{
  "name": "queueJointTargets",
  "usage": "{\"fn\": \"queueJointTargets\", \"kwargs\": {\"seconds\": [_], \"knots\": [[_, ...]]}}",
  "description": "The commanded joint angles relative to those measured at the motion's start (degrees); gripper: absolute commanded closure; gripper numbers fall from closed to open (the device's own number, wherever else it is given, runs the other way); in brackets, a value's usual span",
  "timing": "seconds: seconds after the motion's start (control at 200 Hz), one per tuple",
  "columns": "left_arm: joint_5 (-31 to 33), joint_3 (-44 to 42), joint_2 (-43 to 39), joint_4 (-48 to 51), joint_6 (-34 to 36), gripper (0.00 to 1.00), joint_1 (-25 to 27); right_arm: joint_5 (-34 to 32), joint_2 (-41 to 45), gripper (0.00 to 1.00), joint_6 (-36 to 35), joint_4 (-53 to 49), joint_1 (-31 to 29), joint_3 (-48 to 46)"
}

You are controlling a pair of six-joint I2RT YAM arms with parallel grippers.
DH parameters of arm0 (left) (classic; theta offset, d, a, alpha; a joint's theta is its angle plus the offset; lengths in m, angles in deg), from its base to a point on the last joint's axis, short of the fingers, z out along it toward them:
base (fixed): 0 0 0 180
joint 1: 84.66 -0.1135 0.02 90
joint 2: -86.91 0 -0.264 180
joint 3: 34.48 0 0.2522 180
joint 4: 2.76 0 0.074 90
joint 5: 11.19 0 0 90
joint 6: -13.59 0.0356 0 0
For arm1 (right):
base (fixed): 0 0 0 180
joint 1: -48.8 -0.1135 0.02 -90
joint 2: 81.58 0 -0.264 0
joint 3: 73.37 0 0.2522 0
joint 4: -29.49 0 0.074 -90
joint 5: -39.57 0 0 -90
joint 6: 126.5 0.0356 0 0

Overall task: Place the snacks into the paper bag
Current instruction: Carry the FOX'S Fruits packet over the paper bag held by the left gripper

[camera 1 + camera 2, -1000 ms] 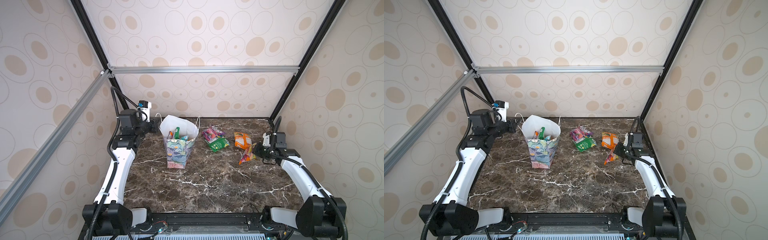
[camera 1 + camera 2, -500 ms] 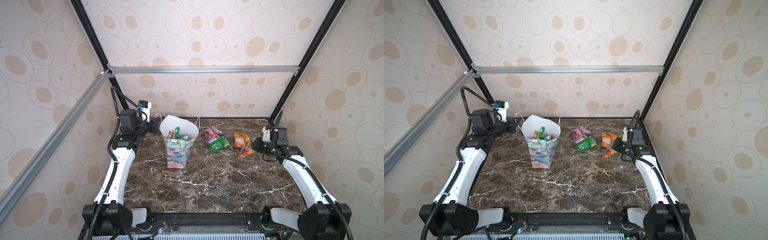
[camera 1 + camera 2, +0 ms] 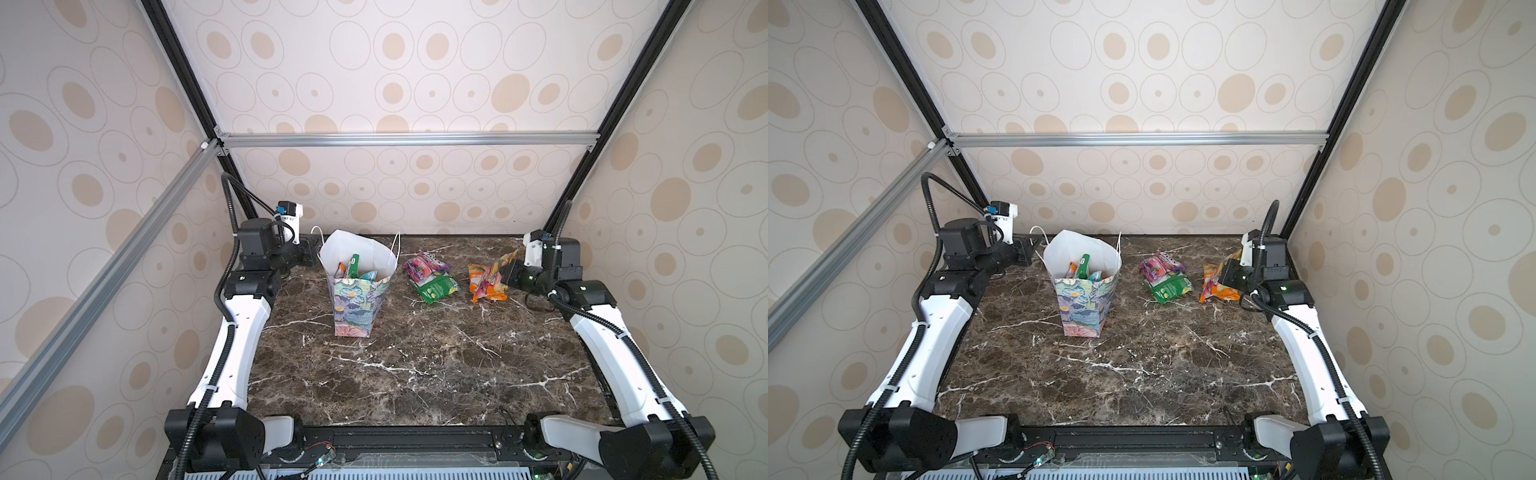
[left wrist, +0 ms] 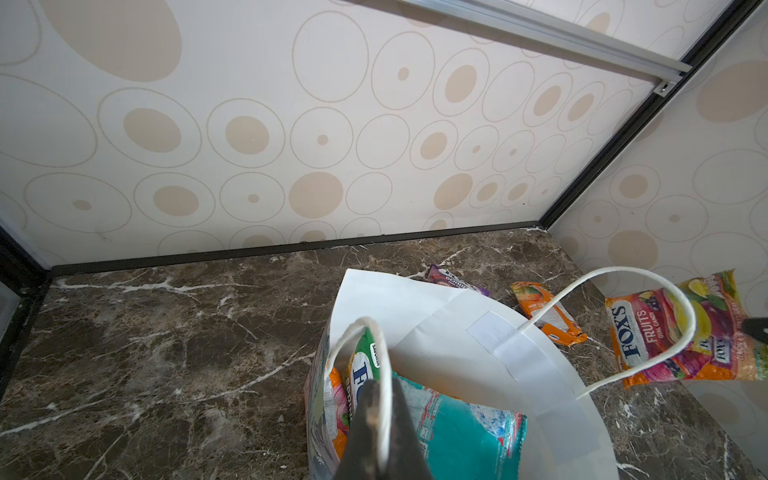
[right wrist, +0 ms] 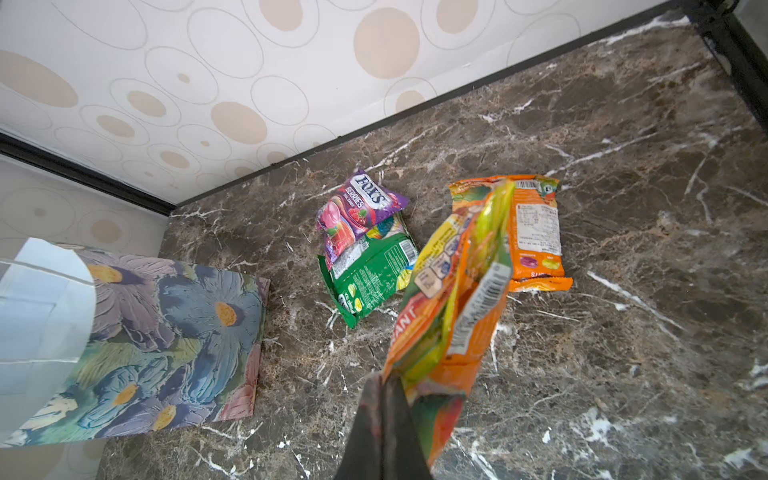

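While left hand (image 4: 382, 399) pinches cord (image 4: 384, 353) of paper bag (image 4: 436, 332), right hand (image 5: 384, 380), clamped on orange packet (image 5: 457, 299), shd clear rim b4 release.

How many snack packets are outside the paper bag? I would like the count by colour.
Purple-pink packet: 1
Green packet: 1, partly under the purple-pink one
Orange packet: 1, lying flat
Orange-yellow packet: 1, held by the right gripper
Total: 4 outside the paper bag; whether another hides in the purple-green pile, I cannot tell.

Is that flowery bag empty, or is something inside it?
Partly filled: snack packets show inside the upright paper bag, above its floral front.
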Motion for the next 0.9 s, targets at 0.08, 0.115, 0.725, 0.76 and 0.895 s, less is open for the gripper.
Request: {"fn": "queueJointTargets", "kwargs": {"seconds": [0.08,0.115,0.725,0.76,0.895], "knots": [[-0.27,1.55,-1.32,-3.21,1.19,0.96,0.09,-0.96,-1.27,1.0,-1.83,-0.74,-2.21,6.31],[-0.28,1.54,-1.3,-3.25,1.15,0.96,0.09,-1.07,-1.57,1.0,-1.99,-0.88,-2.73,7.35],[-0.32,1.38,-1.15,-3.43,1.06,0.96,0.09,-4.21,-13.49,1.0,-6.57,-5.89,-13.45,30.82],[-0.25,1.46,-1.16,-3.43,1.06,0.96,0.09,-4.26,-14.32,1.0,-6.89,-6.24,-14.19,32.08],[-0.17,1.38,-1.41,-3.43,1.12,0.97,0.09,-5.28,-17.16,1.0,-7.97,-7.66,-16.63,37.43]]}}
